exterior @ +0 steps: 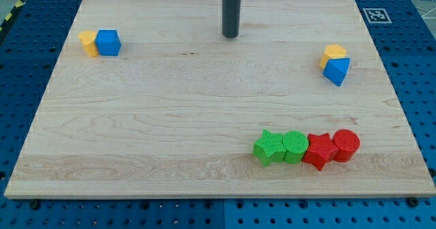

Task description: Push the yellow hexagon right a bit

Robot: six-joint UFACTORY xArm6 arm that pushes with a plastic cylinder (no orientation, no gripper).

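The wooden counter (170,120) carries everything, with my tip (230,36) near the view's top middle, well left of the yellow hexagon (333,52) touching a blue triangle (336,71), seemingly the proper side for a rightward push; no claw shows, so I cannot tell its state

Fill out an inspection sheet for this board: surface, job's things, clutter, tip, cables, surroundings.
Surface: wooden board, flat.
Job's things: two yellow blocks; the yellow hexagon at the view's right touches a blue triangle; the yellow block at the view's left touches a blue cube.
Clutter: green star, green cylinder, red star, red cylinder, in a touching row.
Tip: my tip at the view's top centre, touching no block.
Cables: nothing seen.
Surroundings: blue perforated table; marker tag.
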